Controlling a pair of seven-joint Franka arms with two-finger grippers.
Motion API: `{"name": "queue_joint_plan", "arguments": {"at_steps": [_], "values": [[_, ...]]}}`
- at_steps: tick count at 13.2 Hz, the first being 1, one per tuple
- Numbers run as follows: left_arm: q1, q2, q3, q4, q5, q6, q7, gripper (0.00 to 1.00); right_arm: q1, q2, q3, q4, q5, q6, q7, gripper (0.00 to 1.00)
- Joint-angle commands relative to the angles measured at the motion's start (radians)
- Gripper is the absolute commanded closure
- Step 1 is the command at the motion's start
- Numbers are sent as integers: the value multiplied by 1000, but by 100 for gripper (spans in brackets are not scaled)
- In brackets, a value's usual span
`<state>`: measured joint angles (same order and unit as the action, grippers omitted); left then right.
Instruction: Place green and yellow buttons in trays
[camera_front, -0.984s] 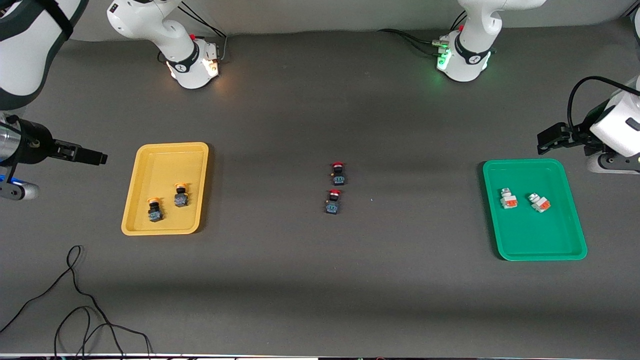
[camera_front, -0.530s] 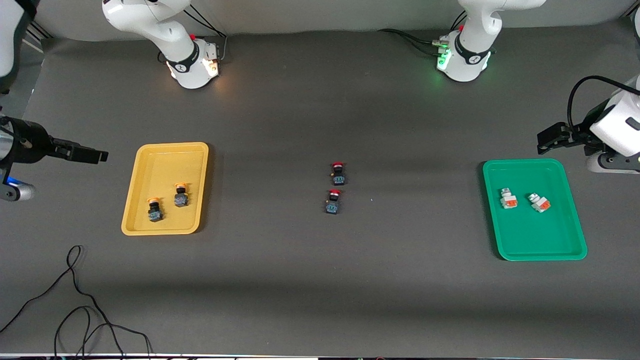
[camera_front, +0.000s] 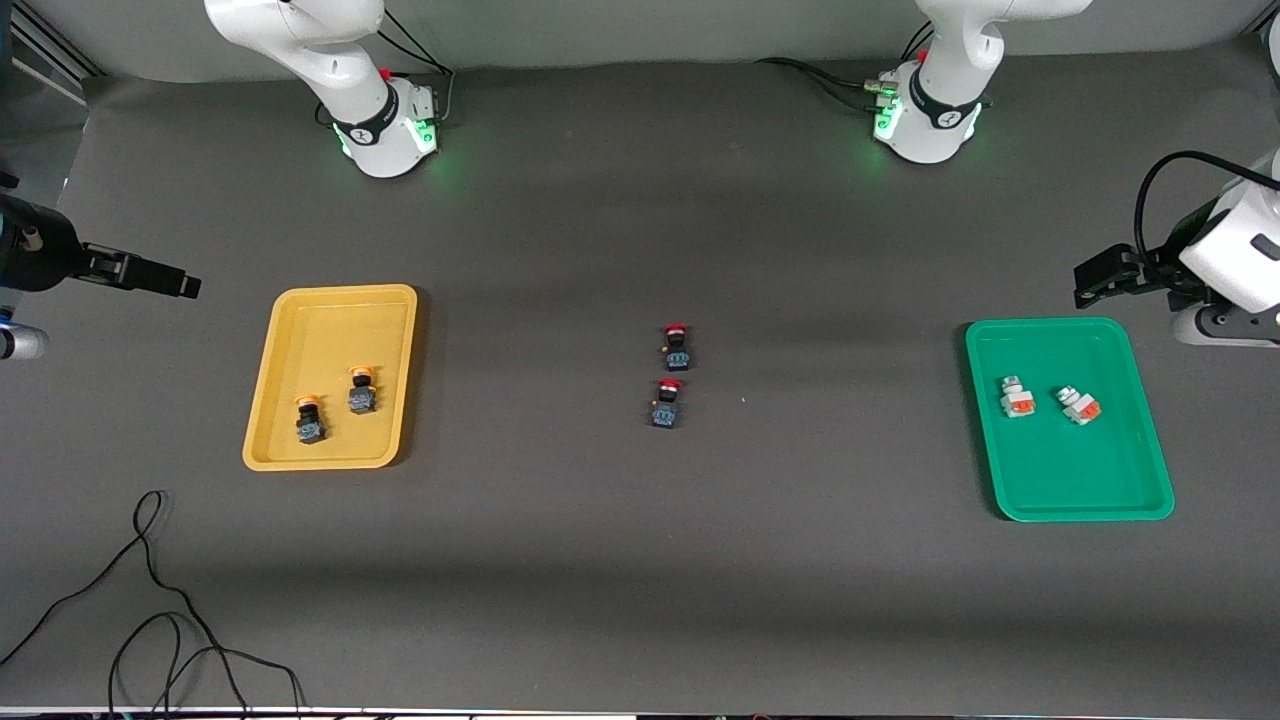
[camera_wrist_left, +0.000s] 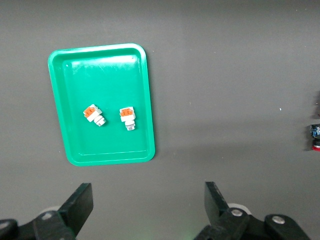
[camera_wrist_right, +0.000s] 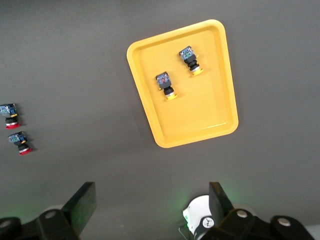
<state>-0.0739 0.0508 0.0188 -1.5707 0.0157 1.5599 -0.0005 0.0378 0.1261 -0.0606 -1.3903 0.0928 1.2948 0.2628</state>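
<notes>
1. While both arms hang raised at the two ends of the table, the four sorted buttons lie in their trays on the dark gray table (camera_front: 640, 560).
2. The yellow tray (camera_front: 290, 460) sits toward the right arm's end of the table and holds two yellow-capped buttons: one yellow-capped button (camera_front: 361, 390) lies just beside the other yellow-capped button (camera_front: 310, 420), which is nearer the front camera. The two are apart, not touching.
3. The green tray (camera_front: 1060, 500) sits toward the left arm's end and holds two white-and-orange buttons, one white button (camera_front: 1016, 397) close beside the other white button (camera_front: 1078, 405), with a small gap between them.
4. Two red-capped buttons (camera_front: 671, 375) rest on the bare table between the trays, one nearer the front camera than the other.
5. The left gripper (camera_wrist_left: 147, 212) is over the table beside the green tray, its fingers spread wide and holding nothing.
6. The right gripper (camera_wrist_right: 152, 210) is over the table beside the yellow tray, fingers likewise wide apart and empty.
7. A loose black cable (camera_front: 150, 620) curls on the table near the front camera, at the right arm's end.
</notes>
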Motion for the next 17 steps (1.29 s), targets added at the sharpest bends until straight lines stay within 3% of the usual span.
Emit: {"name": "queue_joint_plan", "arguments": {"at_steps": [1, 4, 7, 17], "values": [[-12, -16, 6, 4, 6, -26, -15, 1, -10, -117, 36, -168, -57, 86, -45, 0], [-12, -16, 7, 3, 6, -27, -15, 1, -9, -160, 45, -243, -91, 170, -146, 0], [-12, -14, 7, 3, 6, -27, -13, 1, -6, -152, 45, -243, -91, 279, -228, 0], [-12, -12, 7, 1, 6, -24, -10, 1, 4, -100, 42, -200, -91, 290, -228, 0]]}}
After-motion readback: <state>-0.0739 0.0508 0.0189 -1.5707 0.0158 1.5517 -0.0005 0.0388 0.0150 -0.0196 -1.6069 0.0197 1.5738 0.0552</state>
